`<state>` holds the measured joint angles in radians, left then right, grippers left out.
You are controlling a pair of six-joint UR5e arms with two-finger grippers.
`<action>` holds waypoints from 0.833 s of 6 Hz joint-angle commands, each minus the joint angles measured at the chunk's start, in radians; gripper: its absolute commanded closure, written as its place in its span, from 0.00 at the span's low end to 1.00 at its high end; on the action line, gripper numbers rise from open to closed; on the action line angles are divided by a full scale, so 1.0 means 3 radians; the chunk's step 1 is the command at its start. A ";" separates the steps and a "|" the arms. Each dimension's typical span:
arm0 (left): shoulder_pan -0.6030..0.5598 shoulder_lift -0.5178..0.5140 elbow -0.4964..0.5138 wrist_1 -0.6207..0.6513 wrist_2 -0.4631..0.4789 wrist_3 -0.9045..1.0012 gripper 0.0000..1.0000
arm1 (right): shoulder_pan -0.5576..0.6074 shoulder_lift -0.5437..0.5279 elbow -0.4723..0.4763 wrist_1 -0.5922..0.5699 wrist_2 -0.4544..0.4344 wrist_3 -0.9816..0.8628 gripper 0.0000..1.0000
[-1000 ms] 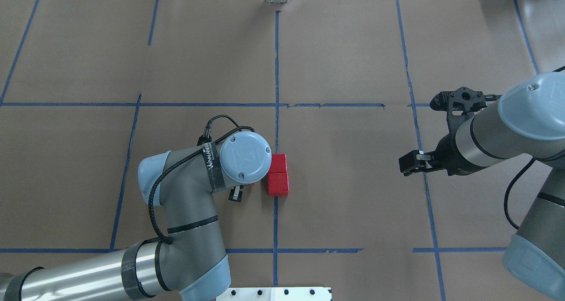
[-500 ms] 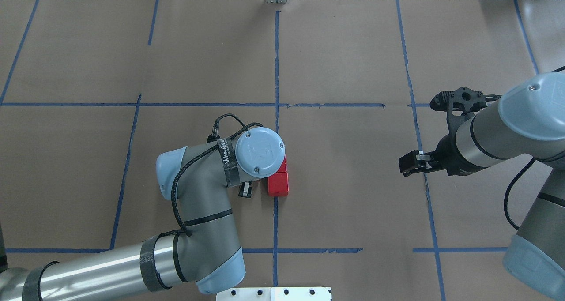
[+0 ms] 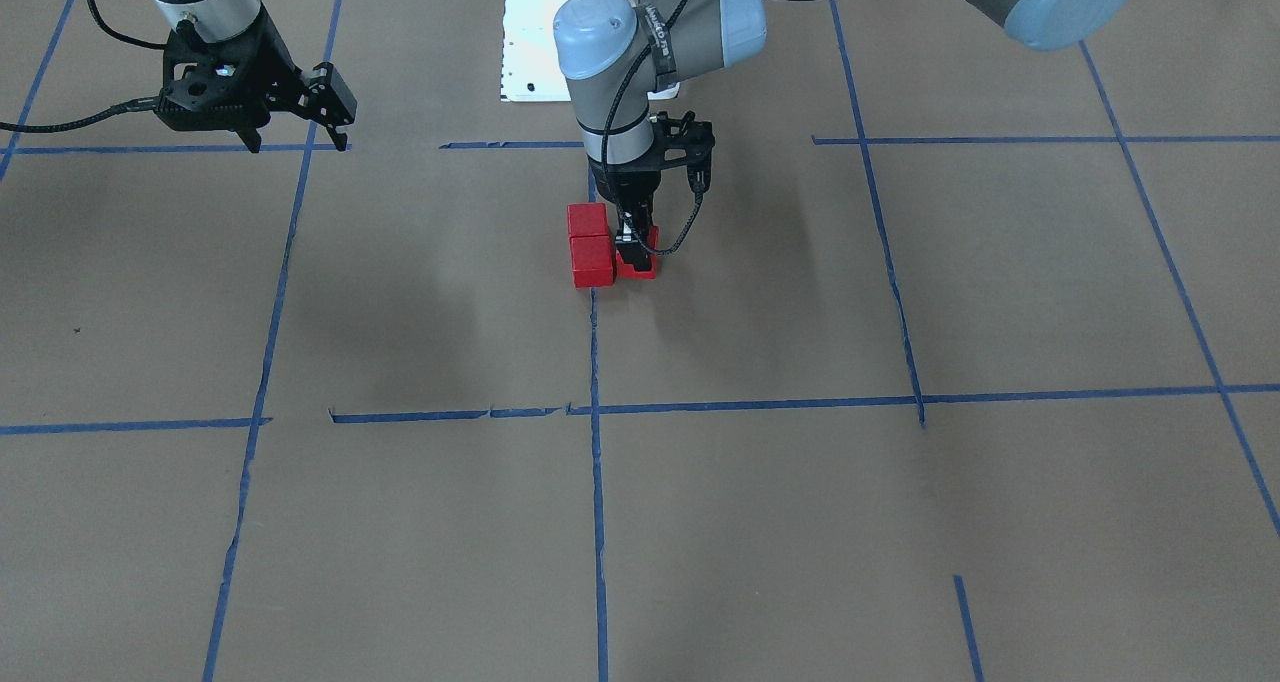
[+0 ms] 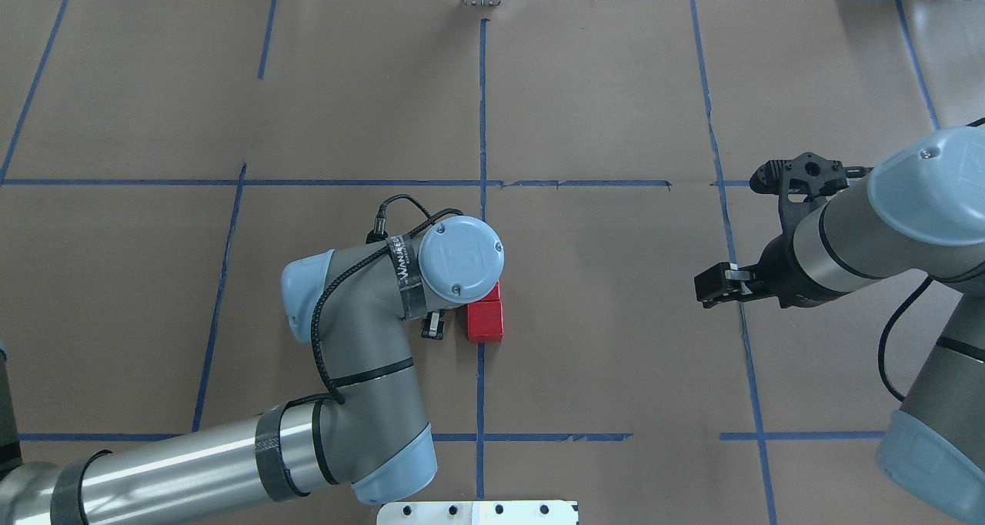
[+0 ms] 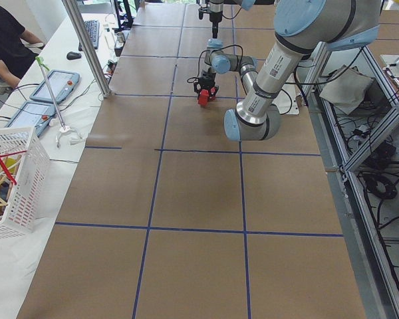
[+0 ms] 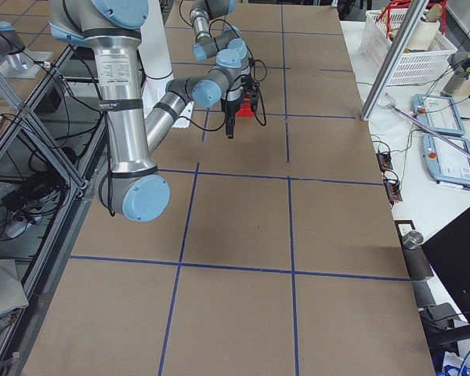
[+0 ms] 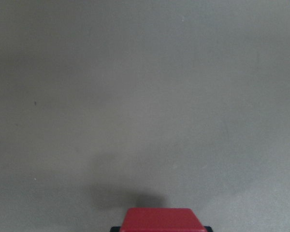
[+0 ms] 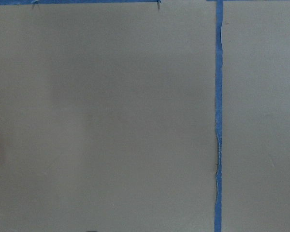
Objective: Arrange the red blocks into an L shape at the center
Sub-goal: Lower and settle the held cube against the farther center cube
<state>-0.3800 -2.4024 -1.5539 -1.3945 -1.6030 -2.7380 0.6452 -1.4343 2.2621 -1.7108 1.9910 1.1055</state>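
Near and far red blocks: the near red block and the far red block are set touching in a short row on the center tape line. By this the L's long leg is judged to be fixed at the middle.
Third red block: it is held low over the brown paper, just beside the far red block on the robot's left and level with it, where the L's foot belongs. Whether it rests on the paper or touches its neighbour cannot be told.
Left gripper: it is pointed straight down and pinched on the third red block, so the faces are judged to be kept square to the row.
Right gripper: it is hung well apart to the right over bare paper, seemingly out of the way. Its fingers are spread.
Step in hand: only setting down and release are judged to be left. The far red block could be nudged.
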 commanded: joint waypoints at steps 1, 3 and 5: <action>-0.0001 -0.0025 0.0036 -0.0005 0.0000 -0.0021 0.97 | -0.0003 0.0000 -0.0003 0.0001 0.0000 0.0017 0.00; -0.0007 -0.0025 0.0046 0.0000 0.0000 -0.0067 0.96 | -0.0003 0.0000 -0.0003 0.0001 0.0000 0.0017 0.00; -0.0037 -0.0025 0.0051 0.0005 0.0000 -0.0209 0.96 | -0.0003 0.0000 -0.0004 0.0001 0.0000 0.0017 0.00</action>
<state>-0.3870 -2.4098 -1.5394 -1.3933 -1.6030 -2.7783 0.6443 -1.4343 2.2603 -1.7104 1.9911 1.1106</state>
